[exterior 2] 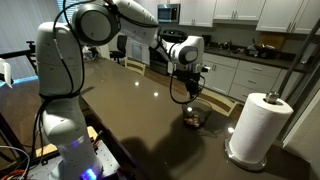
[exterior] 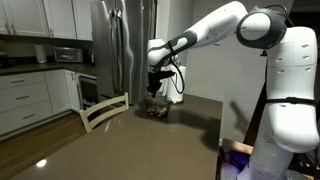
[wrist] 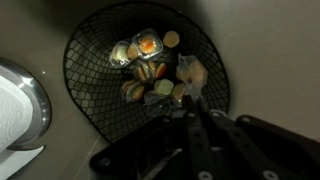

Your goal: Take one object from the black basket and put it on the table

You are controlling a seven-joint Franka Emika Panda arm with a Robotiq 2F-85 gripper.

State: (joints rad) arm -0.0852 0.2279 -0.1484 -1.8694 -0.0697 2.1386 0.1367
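The black basket (wrist: 90,90) is a low round wire basket standing on the dark glossy table (exterior: 120,145). It holds several small wrapped pieces in orange, yellow and pale colours (wrist: 148,60). My gripper (wrist: 192,98) is right above the basket's near rim. Its fingers are closed together, with a pale wrapped piece (wrist: 191,70) at their tips. In both exterior views the gripper (exterior: 153,90) (exterior 2: 185,90) hangs a little above the basket (exterior: 156,111) (exterior 2: 196,117).
A white paper-towel roll (exterior 2: 257,126) stands on the table close to the basket and shows at the wrist view's edge (wrist: 15,110). A wooden chair (exterior: 103,110) sits at the table's side. A fridge (exterior: 122,45) and white counters (exterior: 25,95) stand behind.
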